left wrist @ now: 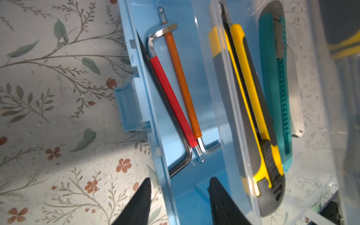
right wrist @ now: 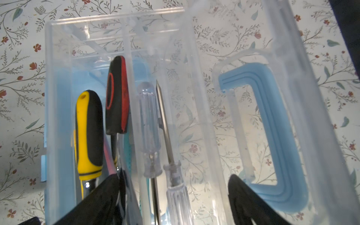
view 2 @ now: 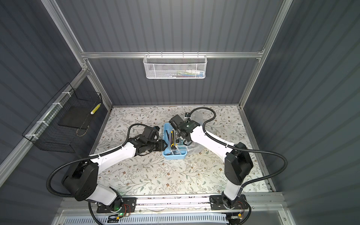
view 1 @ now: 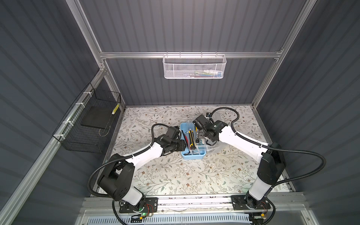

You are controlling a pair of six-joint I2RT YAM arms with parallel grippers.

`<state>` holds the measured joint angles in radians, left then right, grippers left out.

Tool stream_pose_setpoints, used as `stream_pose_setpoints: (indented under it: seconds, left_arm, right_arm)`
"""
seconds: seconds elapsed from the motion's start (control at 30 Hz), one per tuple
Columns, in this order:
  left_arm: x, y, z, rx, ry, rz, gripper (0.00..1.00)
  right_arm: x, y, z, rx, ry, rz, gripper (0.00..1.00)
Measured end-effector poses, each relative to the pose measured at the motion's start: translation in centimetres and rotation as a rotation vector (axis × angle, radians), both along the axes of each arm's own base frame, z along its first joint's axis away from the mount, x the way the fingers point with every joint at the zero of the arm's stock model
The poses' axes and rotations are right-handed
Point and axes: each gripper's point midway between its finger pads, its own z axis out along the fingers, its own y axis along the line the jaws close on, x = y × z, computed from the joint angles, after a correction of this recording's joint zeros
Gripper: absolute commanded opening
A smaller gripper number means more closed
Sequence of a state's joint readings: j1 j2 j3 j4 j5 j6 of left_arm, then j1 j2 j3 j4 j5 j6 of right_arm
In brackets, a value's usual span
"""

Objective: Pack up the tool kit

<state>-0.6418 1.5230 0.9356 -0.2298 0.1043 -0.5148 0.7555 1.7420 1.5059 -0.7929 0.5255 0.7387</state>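
The light blue box (view 1: pixel 192 156) was seen near the middle of the flowered table (view 1: pixel 175 175), a little towards the far side, in both top views. Its clear lid (right wrist: pixel 321 136), with the blue handle (right wrist: pixel 282 136) on it, was opened out on the box's right side. On the blue floor along the left wall, a red-sleeved hex key (left wrist: pixel 173 105) and an orange-sleeved hex key (left wrist: pixel 181 83) were laid side by side and touching. To their right, a yellow utility knife (left wrist: pixel 247 109) and a teal utility knife (left wrist: pixel 272 87) were seen through clear plastic. In a clear tray (right wrist: pixel 58 97) set in the box, a yellow-and-black screwdriver (right wrist: pixel 88 132), a red-and-black screwdriver (right wrist: pixel 116 97) and two clear-handled screwdrivers (right wrist: pixel 149 126) were laid lengthwise.

The left gripper (left wrist: pixel 179 179) was placed at the box's near left wall. Its fingers (left wrist: pixel 136 204) were parted to a moderate width, with one outside over the table and one inside the box. A strip of tablecloth was visible between the outer finger and the wall, so nothing was grasped.

The right gripper (right wrist: pixel 175 175) was held above the tray's right part, with its fingers (right wrist: pixel 247 200) spread wide and released. One was beside the screwdriver handles and one was by the lid's handle. Whether either one touched the plastic could not be told.

A white mesh basket (view 1: pixel 193 66) was hung on the far wall, and a black wire basket (view 1: pixel 87 124) on the left wall.
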Motion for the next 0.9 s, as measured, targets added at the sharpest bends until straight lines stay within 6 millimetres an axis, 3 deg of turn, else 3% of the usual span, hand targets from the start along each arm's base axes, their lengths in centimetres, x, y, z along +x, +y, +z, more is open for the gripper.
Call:
stream_pose_setpoints:
  seconds: [0.33,0.7,0.9]
  left_arm:
    - [-0.1,0.5,0.8,0.0,-0.036,-0.001,0.5]
    - [-0.4,0.9,-0.2,0.017,-0.033,-0.003,0.5]
    - [-0.3,1.2,0.6,0.026,-0.065,0.0,0.56]
  right_arm:
    - [0.7,1.1,-0.2,-0.047,-0.01,0.023,0.89]
    - [0.8,2.5,-1.2,-0.06,0.011,0.049,0.89]
    - [1.1,3.1,-1.4,-0.077,0.014,0.041,0.91]
